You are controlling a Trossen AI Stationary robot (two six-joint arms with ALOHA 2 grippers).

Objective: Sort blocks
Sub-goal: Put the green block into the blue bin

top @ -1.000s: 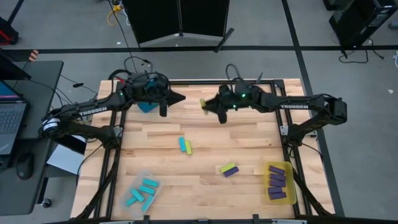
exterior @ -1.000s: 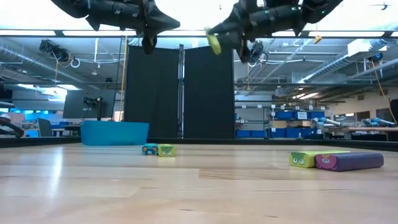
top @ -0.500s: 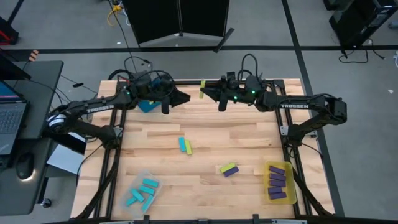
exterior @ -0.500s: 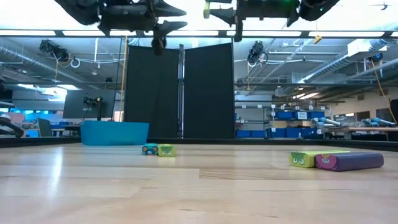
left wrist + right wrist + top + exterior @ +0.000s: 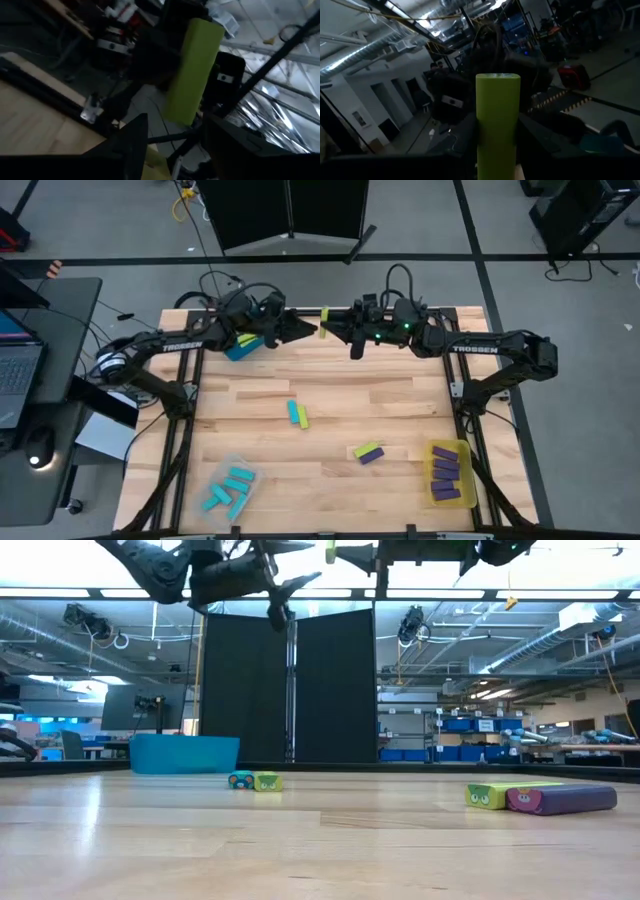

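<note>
lime block (image 5: 324,323) clamped in right hand (image 5: 330,326), facing open left hand (image 5: 303,328)

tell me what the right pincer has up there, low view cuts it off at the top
observer: The right pincer is shut on a lime green block, held in the air over the table's edge.
operator: has the left one got it
observer: No. The left pincer is open, pointing at the block, not closed on it.
operator: where are the purple ones
observer: Several purple blocks lie in the yellow bin, at a table corner on the right arm's side.
</note>
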